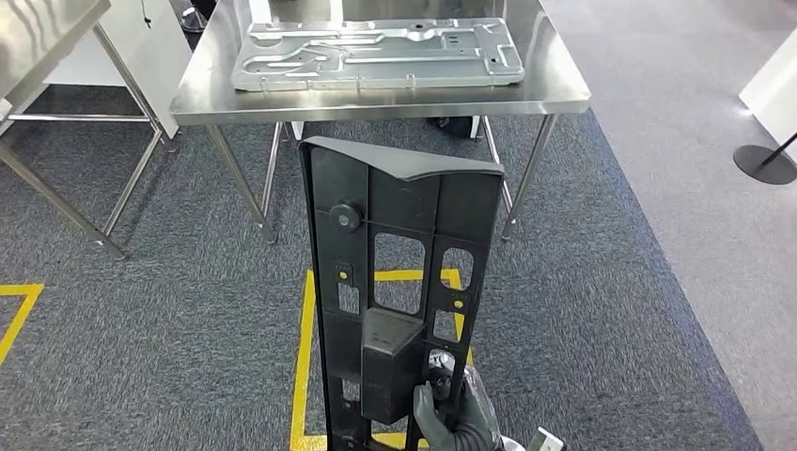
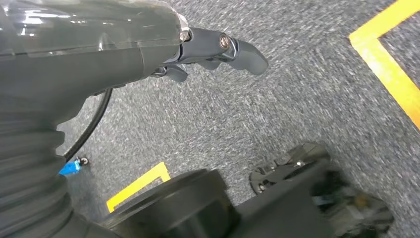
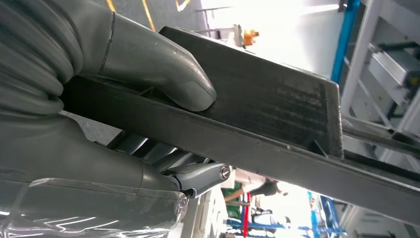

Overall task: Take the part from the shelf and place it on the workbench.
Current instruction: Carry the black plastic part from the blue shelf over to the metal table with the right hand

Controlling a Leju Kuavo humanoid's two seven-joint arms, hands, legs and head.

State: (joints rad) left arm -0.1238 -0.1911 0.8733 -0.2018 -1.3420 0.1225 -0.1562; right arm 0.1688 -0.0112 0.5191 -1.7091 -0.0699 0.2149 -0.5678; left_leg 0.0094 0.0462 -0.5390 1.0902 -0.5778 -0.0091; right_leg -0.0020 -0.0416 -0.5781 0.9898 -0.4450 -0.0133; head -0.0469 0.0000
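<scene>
Here the black plastic part (image 1: 399,301) stands upright in the head view, on the near side of the steel workbench (image 1: 376,99) and apart from it, over the grey carpet (image 1: 188,319) and a yellow floor marking (image 1: 305,348); the right hand (image 1: 451,413) grips the part low down on its right edge; the right wrist view adds what the head view hides, the thick thumb (image 3: 163,74) pressed on one face of the part (image 3: 267,114) and darker fingers (image 3: 203,178) curled under the other; on the workbench lies a flat silver metal panel (image 1: 376,56); the left wrist view shows the left hand (image 2: 218,54) hanging over carpet, holding nothing, fingers loosely bent and apart.
</scene>
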